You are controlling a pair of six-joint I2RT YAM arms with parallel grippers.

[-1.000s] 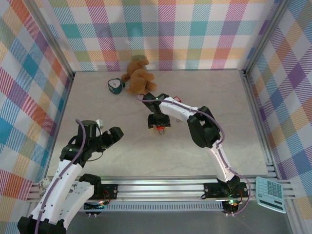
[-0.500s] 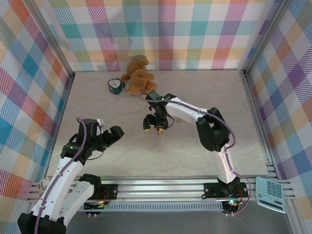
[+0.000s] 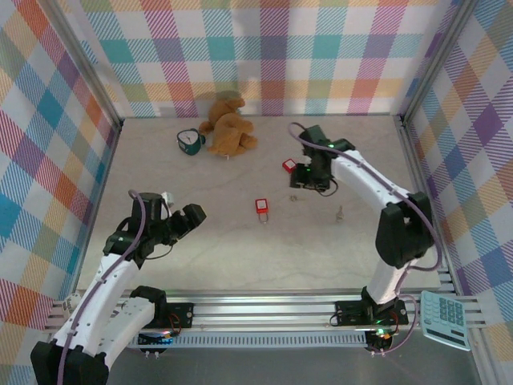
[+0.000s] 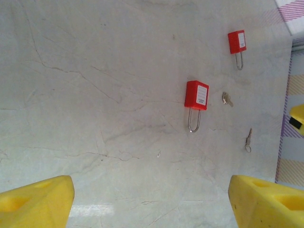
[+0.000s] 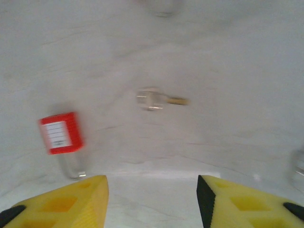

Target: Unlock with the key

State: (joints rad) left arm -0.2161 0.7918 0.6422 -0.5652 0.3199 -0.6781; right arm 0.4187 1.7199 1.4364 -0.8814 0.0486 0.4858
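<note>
Light is bright and even with soft shadows on the pale surface (image 3: pixel 240 249); the left wrist view is sharp with faint glare, the right wrist view blurred, smearing the key (image 5: pixel 159 99) and red padlock (image 5: pixel 60 133).

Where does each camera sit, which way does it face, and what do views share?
Top external: above, behind the bases, looking down on the table; both arms, left hand, right hand.
Left wrist: looks across the table at red padlocks and keys; own fingers below.
Right wrist: looks down at one padlock, a blurred key; own fingers below.
Shared: both padlocks, top and left wrist.
</note>
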